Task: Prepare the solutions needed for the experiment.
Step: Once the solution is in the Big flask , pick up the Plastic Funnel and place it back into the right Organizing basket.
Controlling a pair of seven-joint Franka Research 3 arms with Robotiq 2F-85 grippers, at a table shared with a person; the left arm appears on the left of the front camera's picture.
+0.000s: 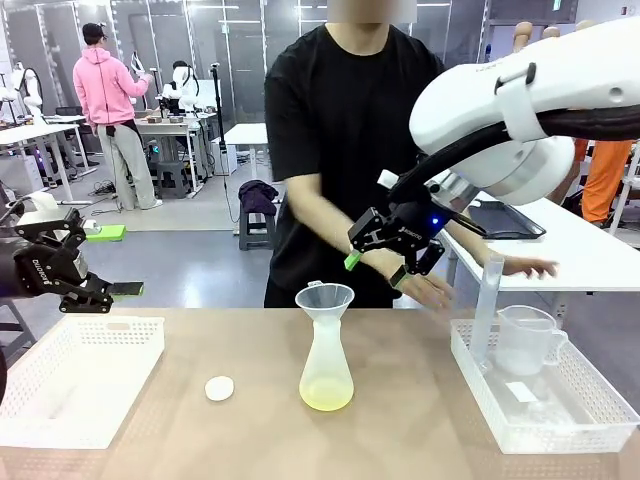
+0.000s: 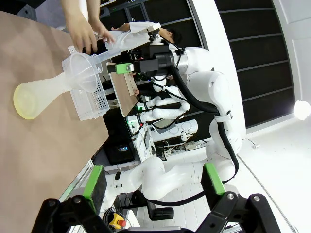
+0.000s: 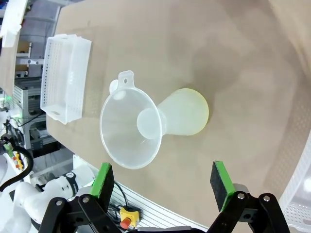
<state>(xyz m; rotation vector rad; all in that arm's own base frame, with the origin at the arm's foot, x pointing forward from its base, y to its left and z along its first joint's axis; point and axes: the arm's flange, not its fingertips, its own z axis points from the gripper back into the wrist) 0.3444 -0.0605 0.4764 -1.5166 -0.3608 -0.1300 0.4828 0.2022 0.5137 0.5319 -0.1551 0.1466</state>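
Solutions (image 1: 326, 399), pale yellow-green, pool in a translucent conical flask (image 1: 325, 352)

Funnel (image 1: 324, 299): clear, upright, we see it at the middle of the tabletop (image 1: 400, 440).
Cap (image 1: 219, 388): white, round, lying left of it.
Left basket (image 1: 110, 322): white, at the tabletop's left edge.
Right basket (image 1: 500, 410): we see a jug (image 1: 525, 340) and a cylinder (image 1: 487, 310) inside.

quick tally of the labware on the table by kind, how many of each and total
white perforated trays: 2
conical flask, holding pale yellow-green liquid: 1
funnel in the flask's neck: 1
small white round cap: 1
measuring jug in the right tray: 1
tall clear cylinder in the right tray: 1
total: 7
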